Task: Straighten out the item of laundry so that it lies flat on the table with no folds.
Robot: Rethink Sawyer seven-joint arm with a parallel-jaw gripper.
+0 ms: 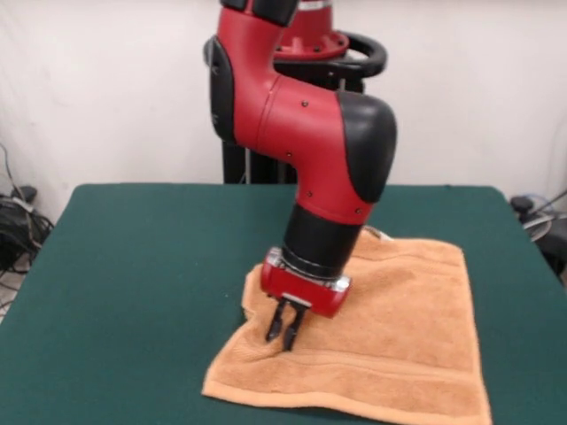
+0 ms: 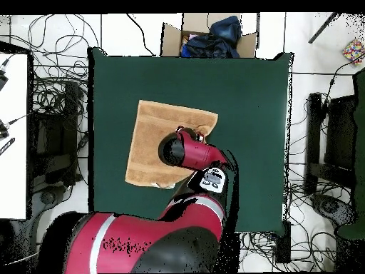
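So here's the setup: a big dark green felt-topped table and a small orange-tan terry-cloth towel lying on its near right part in the front view. The towel is mostly spread out already, but its left side looks bunched, with a ripple or fold running towards the near left corner, and the near edge has a woven band across it.

The red and black arm's tool hangs right over that rumpled left part, tips down at the cloth. The two dark fingers look close together, maybe pinching a bit of the pile, but I honestly can't tell if they're clenched on fabric or just resting there. From above the arm covers only part of that spot.

Handling-wise, my guess is this thing is light, floppy and a bit grippy against the felt, so it'll drag and wrinkle rather than slide clean. Nothing fragile. I'd take hold at the near left corner or along that left edge, pinch a single layer, and pull outward to the left to draw the fold flat.
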